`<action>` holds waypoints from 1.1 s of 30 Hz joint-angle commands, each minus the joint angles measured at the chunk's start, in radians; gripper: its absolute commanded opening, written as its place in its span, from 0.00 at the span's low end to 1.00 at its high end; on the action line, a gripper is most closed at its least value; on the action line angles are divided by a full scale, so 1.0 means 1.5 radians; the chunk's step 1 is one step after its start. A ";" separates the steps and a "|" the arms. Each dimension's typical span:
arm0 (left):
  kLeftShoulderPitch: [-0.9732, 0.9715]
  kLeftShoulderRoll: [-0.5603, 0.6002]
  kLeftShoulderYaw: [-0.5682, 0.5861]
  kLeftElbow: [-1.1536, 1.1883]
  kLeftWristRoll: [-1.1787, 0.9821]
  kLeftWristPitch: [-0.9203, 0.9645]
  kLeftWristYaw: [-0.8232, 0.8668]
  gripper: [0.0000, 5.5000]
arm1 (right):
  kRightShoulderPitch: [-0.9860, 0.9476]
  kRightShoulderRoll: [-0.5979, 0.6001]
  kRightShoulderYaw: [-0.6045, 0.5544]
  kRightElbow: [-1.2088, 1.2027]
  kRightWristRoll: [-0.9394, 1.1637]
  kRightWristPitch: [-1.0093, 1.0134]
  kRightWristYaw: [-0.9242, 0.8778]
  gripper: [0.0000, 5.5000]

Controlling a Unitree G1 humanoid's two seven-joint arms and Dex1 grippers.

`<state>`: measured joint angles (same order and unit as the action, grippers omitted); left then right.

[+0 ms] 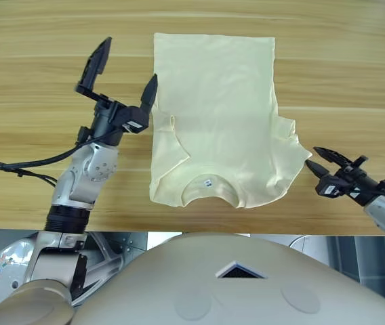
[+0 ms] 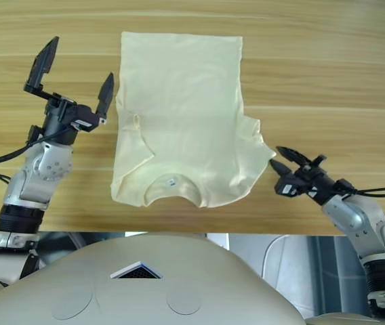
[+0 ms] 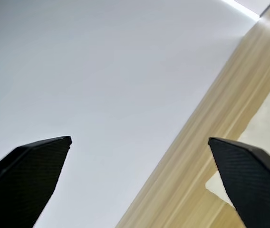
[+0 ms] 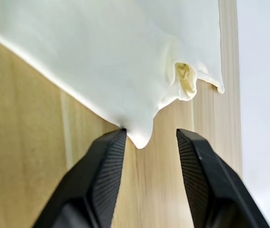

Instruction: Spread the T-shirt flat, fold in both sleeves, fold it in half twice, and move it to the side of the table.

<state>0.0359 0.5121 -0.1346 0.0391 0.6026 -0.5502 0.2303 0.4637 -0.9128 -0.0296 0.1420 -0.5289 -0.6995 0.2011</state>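
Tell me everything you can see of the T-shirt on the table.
The T-shirt is pale yellow, of soft cloth, lying mostly flat on the wooden table, its collar toward the robot and its hem at the far side. A small label shows inside the collar. The sleeve on the robot's left is folded in; the right sleeve sticks out, wrinkled. Its tip lies between the right gripper's open fingers.

No text, number or sign is legible. One item noted: a small white tag (image 1: 207, 181) sits inside the neck opening of the T-shirt (image 1: 219, 101), at the end nearest the robot. It bears a faint mark, too small to read.
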 commanded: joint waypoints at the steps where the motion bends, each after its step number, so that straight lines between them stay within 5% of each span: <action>1: -0.002 -0.002 0.016 -0.001 -0.001 0.004 -0.001 0.97 | 0.013 0.005 0.042 -0.020 -0.034 0.023 0.034 0.36; 10: 0.004 -0.002 0.026 0.002 -0.002 0.004 -0.009 0.97 | -0.007 -0.002 0.067 0.024 -0.050 0.039 0.010 0.36; 22: 0.021 -0.009 0.025 -0.002 -0.004 0.004 -0.012 0.98 | -0.061 -0.007 0.098 0.098 -0.055 0.030 -0.023 0.01; 33: 0.027 -0.012 0.031 0.002 -0.010 0.000 -0.008 0.98 | -0.050 -0.006 0.074 0.056 0.032 -0.026 -0.026 0.00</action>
<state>0.0770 0.4977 -0.0993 0.0393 0.6009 -0.5463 0.2260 0.3551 -0.9355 0.0768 0.2311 -0.5257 -0.7121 0.1413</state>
